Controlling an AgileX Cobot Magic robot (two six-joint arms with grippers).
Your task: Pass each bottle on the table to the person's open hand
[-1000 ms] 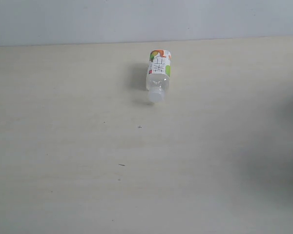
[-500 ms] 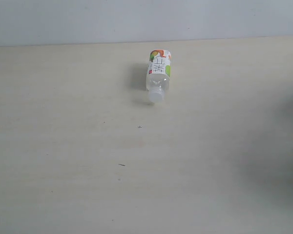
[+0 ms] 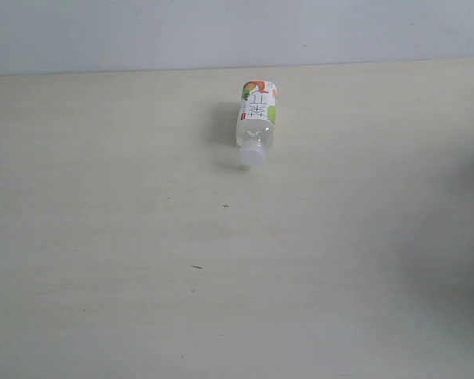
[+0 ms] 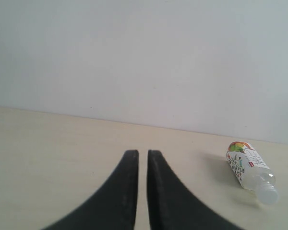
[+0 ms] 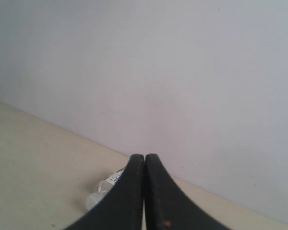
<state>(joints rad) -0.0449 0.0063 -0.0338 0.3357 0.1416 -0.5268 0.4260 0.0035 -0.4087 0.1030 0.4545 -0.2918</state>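
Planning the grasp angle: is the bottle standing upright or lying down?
Lying on its side: the bottle rests lengthwise on the table, white cap toward the exterior camera.

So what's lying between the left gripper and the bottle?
Nothing. In the left wrist view only bare table lies between the left gripper and the bottle, which lies on its side.

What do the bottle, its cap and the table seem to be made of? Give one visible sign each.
Bottle: probably clear plastic, see-through near the neck, printed label. Cap: white, likely plastic. Table: pale, matte, faint grain; wood or laminate, unclear.
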